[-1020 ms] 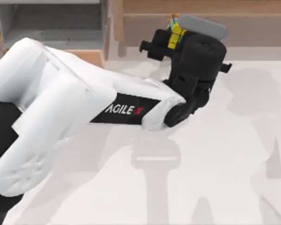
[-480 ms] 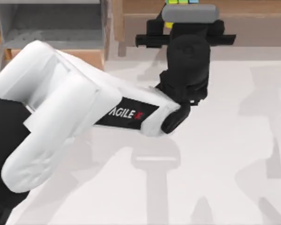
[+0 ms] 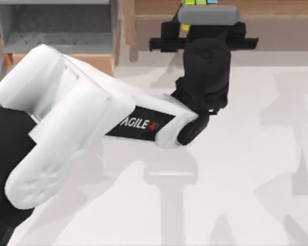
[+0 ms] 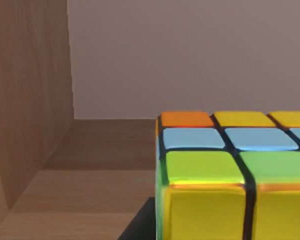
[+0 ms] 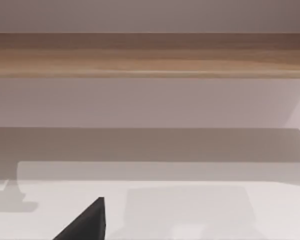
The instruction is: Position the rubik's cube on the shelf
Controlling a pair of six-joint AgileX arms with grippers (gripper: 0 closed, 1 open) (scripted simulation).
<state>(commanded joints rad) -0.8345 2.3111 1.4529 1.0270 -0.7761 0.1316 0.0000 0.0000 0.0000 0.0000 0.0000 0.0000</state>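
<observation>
your left arm is stretched across the table from the top view's left, and its left gripper (image 3: pixel 197 13) has reached the shelf (image 3: pixel 267 7) at the far edge, near the wooden side post. the cube (image 3: pixel 197 2) peeks out just past the grey wrist block, sitting over the shelf's brown board. in the left wrist view the cube (image 4: pixel 235 175) is close up, with orange, blue, green and yellow tiles, and the shelf's board (image 4: pixel 90 150), side wall and back wall lie around it, so you have it inside the shelf space.

the carry does not look done yet. what is left, by my reading, is to bring the cube deeper into the shelf, then the release and the pull-back. the fingers themselves are mostly hidden under the wrist and the cube, so you cannot tell how wide they stand or whether they have hold of the cube; it is probably in their grip, but that is a guess. you also cannot tell if the cube's underside touches the board.

your right arm is parked, its camera facing the shelf's front (image 5: pixel 150 55) from well back.
</observation>
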